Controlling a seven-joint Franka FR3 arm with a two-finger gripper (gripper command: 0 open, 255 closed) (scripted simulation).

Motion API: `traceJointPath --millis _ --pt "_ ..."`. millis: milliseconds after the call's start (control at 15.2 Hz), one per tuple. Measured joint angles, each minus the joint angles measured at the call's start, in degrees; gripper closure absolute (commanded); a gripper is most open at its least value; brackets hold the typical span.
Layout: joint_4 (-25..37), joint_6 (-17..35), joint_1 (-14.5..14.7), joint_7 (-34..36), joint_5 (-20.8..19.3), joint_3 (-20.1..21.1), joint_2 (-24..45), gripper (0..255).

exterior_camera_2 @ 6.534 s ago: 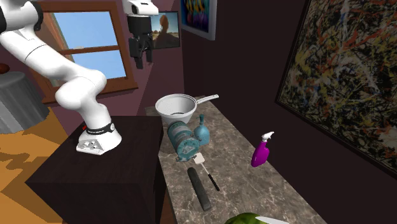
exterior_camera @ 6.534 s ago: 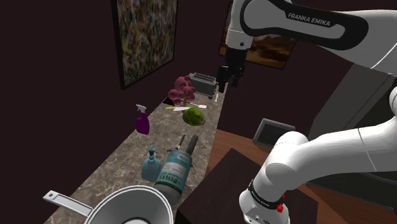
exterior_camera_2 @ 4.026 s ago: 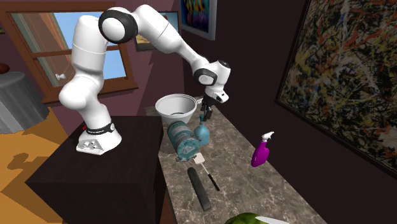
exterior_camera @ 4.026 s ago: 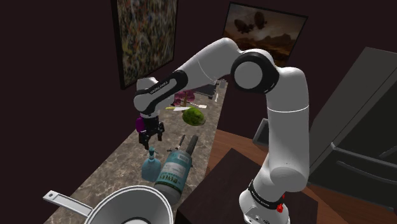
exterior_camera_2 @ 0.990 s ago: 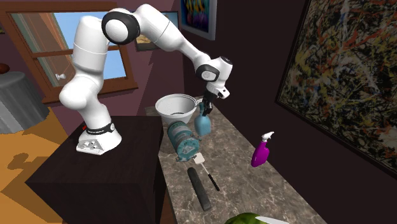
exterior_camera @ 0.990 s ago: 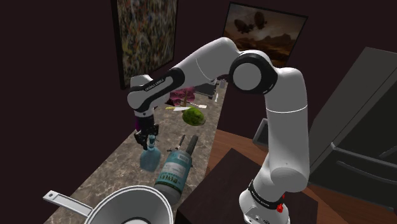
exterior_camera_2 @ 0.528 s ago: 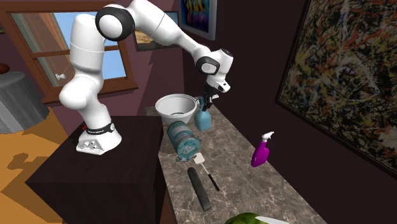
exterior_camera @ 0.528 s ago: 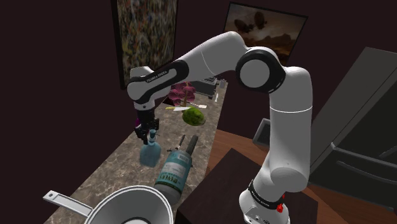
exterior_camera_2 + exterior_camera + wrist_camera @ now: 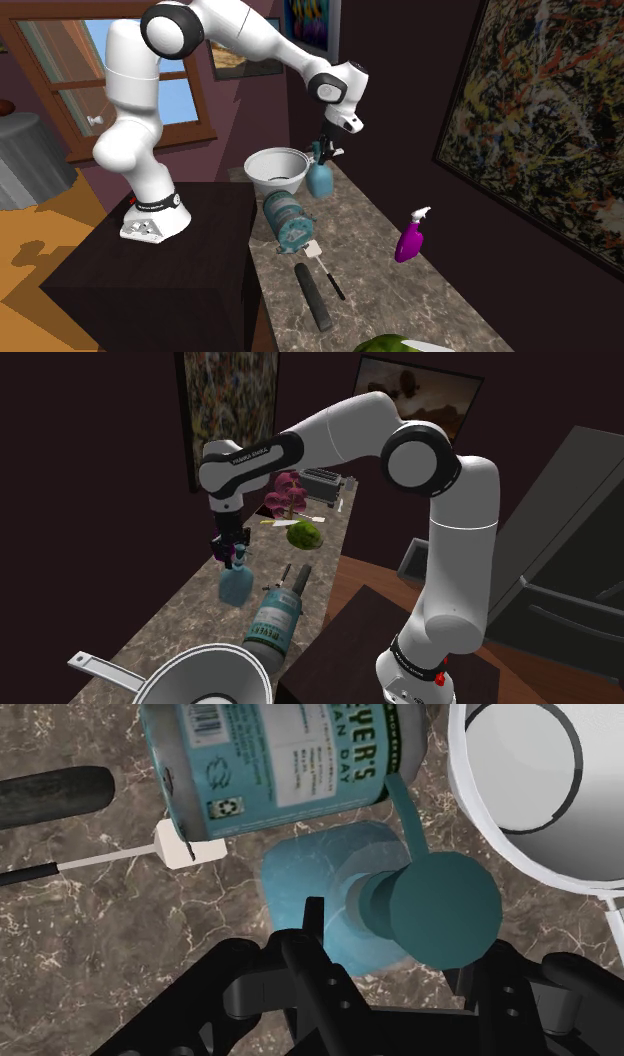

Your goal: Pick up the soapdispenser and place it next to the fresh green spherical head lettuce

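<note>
Black fingers (image 9: 303, 956) grip the teal round soap dispenser (image 9: 233, 585) above the brown marbled counter (image 9: 178, 614); next, a carry to the green lettuce head (image 9: 304, 534).

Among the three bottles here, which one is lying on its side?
The large teal labelled bottle. The purple spray bottle stands upright, and the light blue soap dispenser hangs upright in the end effector.

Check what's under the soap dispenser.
Brown marbled countertop. The soap dispenser hangs above it, held in the pincer and clear of the surface. In the wrist view, the bottle's body covers the patch of countertop directly below it.
</note>
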Motion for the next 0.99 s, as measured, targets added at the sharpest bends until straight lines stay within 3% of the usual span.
traceJointPath --millis 990 --pt "5.9 -10.1 -0.3 1.1 0.0 0.0 -4.2 255"
